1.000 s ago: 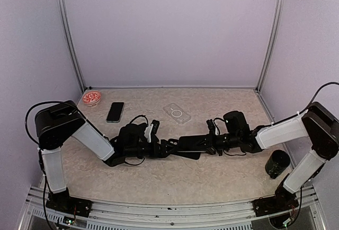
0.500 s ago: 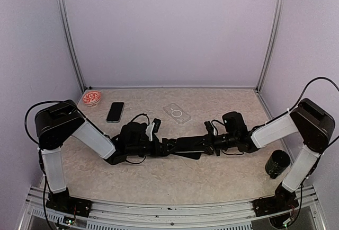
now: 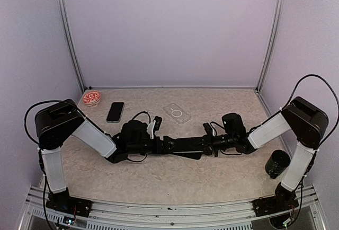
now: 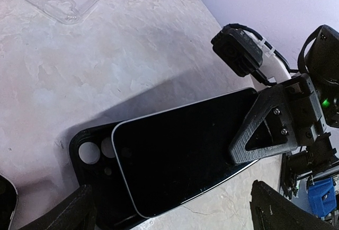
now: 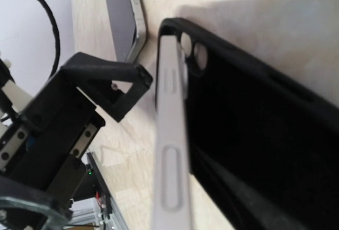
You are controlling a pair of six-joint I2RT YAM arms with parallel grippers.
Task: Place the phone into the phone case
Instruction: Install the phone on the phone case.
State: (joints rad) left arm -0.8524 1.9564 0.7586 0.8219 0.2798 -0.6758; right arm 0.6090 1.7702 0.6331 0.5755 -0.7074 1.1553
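The phone (image 4: pixel 180 156), dark screen up, lies slanted over the black phone case (image 4: pixel 90 153). Its near end rests by the case's camera holes. My right gripper (image 3: pixel 207 142) is shut on the phone's far end, and one black finger (image 4: pixel 265 126) covers that corner. In the right wrist view the phone's silver edge (image 5: pixel 170 150) runs along the case's wall (image 5: pixel 254 134). My left gripper (image 4: pixel 175 211) stands wide open astride the phone and case, touching neither, with one finger (image 5: pixel 108 81) beside the case's corner.
A clear case (image 3: pixel 177 113) and a second phone (image 3: pixel 115 112) lie farther back on the table. A small red bowl (image 3: pixel 91 98) sits in the back left corner. A black cylinder (image 3: pixel 277 164) stands by the right arm's base.
The right arm's elbow has swung inward and its wrist has shifted slightly left with the phone. The left arm has stayed still and open.
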